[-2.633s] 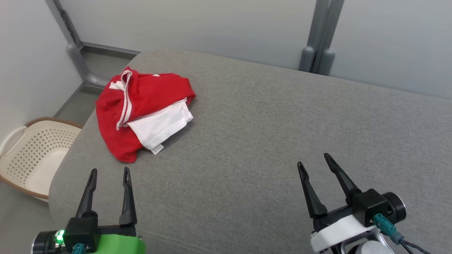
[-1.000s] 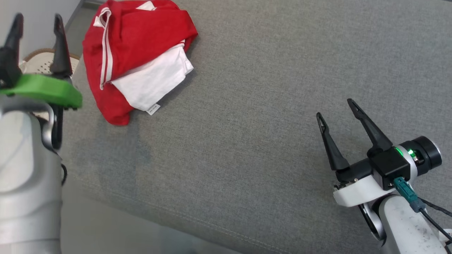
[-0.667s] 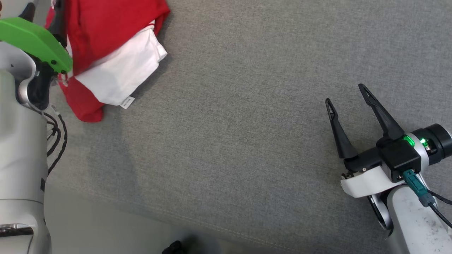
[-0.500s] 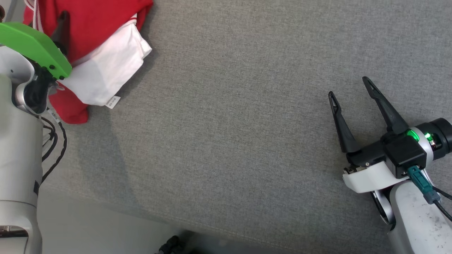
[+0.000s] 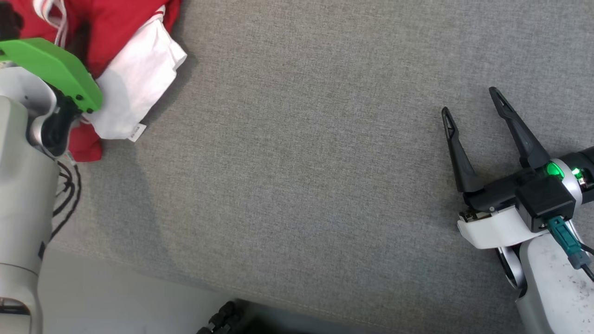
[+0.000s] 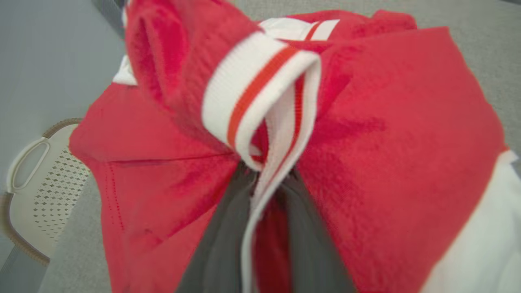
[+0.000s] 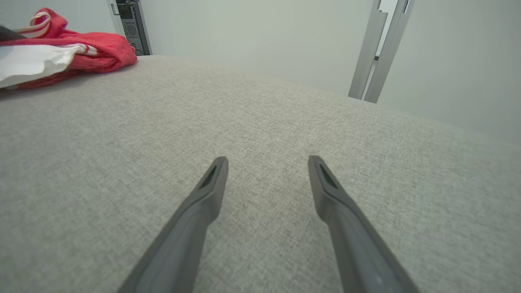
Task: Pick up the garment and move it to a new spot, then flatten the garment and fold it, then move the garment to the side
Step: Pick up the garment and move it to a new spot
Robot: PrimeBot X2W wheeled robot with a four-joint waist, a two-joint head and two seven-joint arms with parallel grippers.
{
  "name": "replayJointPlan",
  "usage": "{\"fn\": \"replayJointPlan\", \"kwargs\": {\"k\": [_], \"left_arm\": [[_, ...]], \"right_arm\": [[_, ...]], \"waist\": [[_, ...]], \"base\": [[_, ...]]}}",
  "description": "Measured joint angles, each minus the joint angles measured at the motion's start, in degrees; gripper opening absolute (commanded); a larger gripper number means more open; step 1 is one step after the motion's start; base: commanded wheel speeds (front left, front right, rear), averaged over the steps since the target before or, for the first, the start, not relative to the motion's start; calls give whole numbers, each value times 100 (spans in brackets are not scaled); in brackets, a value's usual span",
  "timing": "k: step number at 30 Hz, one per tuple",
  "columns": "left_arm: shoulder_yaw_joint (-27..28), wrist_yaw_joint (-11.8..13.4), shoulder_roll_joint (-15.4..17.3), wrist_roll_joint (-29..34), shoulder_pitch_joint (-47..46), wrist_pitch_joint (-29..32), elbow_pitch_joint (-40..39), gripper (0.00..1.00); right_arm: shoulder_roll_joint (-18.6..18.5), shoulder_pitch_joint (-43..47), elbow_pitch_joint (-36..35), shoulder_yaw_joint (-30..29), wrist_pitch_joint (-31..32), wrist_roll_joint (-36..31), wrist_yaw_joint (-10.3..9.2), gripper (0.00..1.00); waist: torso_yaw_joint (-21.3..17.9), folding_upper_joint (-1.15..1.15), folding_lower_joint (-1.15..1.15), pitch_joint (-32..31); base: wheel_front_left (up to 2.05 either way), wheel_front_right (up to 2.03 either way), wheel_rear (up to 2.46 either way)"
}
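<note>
Here a grey cushion [image 5: 301, 162] meets pale walls [image 7: 244, 32]; left gripper [image 6: 266, 173] pinches the red garment [image 6: 386, 142], right gripper [image 5: 470, 101] sits low, spread.

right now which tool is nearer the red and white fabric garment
Left. The left tool grips the red and white garment; the right tool is open, far off.

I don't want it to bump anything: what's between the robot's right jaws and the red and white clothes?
Just bare grey cushion, from the open right jaws to the garment; the head and right wrist views show it.
</note>
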Motion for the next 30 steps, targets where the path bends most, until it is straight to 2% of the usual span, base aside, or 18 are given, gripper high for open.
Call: {"fn": "replayJointPlan", "kwargs": {"k": [7,14,22,30], "left_arm": [[-316,-1,367,121,-211,-744,-15,0],[-548,-1,714,281,-422,-1023,-474,0],[-688,16,1106,341,-597,-613,-1518,0],[-746,254,1305,247,-611,218,-2975,0]], "right_arm": [[124,-14,274,127,9,57,-1,100],[430,124,497,283,18,186,-1,100],[797,159,598,421,18,322,-1,100],[960,146,571,342,19,443,0,100]], "waist": [[-24,0,0,-322],[-127,0,0,-867],[-419,0,0,-1513],[-1171,0,0,-1904]], "base": [[0,0,0],[0,0,0],[0,0,0],[0,0,0]]}}
